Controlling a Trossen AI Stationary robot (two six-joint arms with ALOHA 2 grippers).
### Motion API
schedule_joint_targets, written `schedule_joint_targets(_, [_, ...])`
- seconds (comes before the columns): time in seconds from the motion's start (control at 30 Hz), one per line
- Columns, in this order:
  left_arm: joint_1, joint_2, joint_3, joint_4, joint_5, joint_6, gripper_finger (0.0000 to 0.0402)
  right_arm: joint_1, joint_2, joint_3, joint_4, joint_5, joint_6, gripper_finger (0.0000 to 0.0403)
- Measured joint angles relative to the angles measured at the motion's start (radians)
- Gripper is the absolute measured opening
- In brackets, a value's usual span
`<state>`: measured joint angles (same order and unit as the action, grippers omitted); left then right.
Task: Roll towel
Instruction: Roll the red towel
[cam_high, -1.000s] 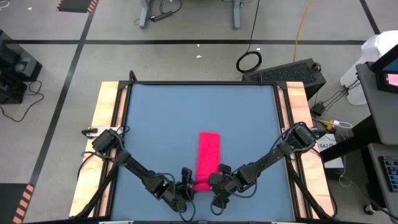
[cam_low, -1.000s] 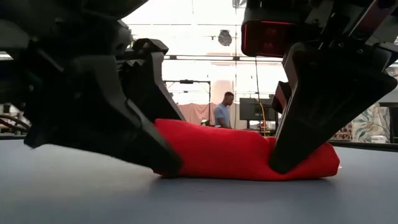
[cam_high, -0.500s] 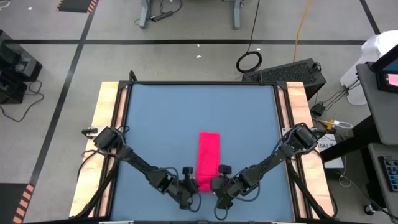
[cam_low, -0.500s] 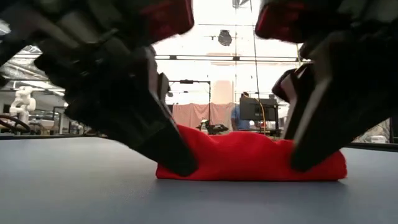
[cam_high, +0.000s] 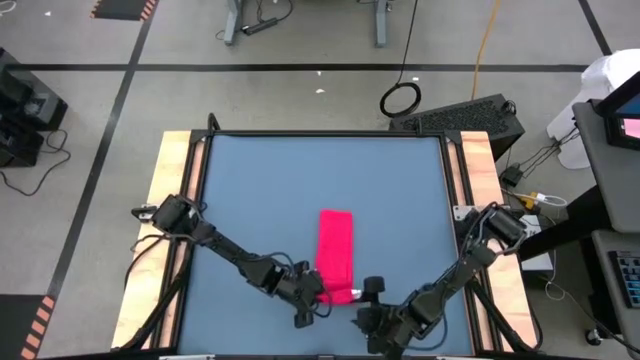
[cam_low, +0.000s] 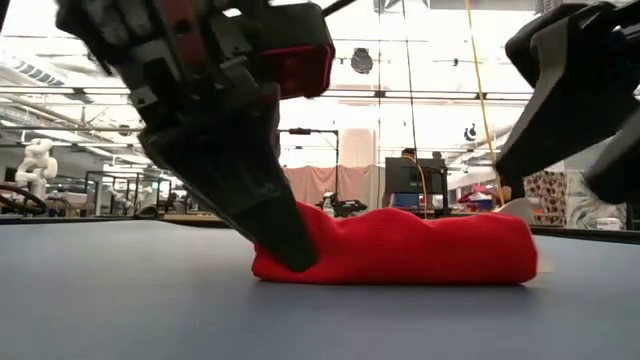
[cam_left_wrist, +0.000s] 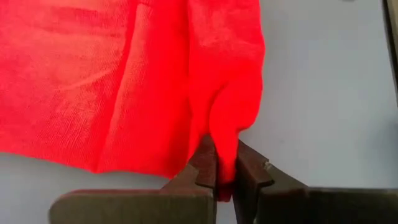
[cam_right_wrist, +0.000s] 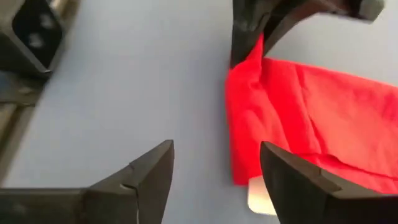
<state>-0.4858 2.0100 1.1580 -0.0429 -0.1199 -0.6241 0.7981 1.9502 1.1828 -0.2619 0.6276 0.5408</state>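
**A:** Towel (cam_high: 335, 253) first: where is it, and who has it?

**B:** It lies folded into a long narrow strip on the blue table (cam_high: 260, 190), toward the near edge. Taking the towel as landmark, the left gripper (cam_high: 318, 293) sits at its near left corner with its jaws pinched on a fold of the red cloth; the left wrist view shows that plainly. The right gripper (cam_high: 372, 305) is just off the near right corner, jaws spread wide, touching nothing. A small white tag (cam_right_wrist: 261, 196) shows at that end of the cloth.

**A:** So which step?

**B:** I judge the roll is only starting: the near end looks bunched, not yet wound. Next, the right gripper likely needs to take the opposite corner so both can turn the end over evenly; with one side held, the roll could skew.

**A:** And around it?

**B:** Wooden side rails (cam_high: 173, 180) flank the table left and right of the towel. Beyond lies a grey workshop floor with cables, and the low view shows a bright open room with equipment.
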Motion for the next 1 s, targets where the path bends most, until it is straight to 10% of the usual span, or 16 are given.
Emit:
schedule_joint_targets(0.37, [0.04,0.0,0.001,-0.017,0.087,-0.017,0.002,-0.079,0.043,0.0,-0.013,0.027,0.052,0.0204])
schedule_joint_targets(0.77, [0.039,0.001,0.001,-0.015,0.075,0.015,0.0022,-0.194,0.047,0.004,-0.039,-0.276,0.114,0.0105])
schedule_joint_targets(1.0, [0.018,-0.011,0.0,-0.033,-0.008,0.121,0.01,-0.245,0.042,0.005,-0.055,-0.45,0.201,0.0023])
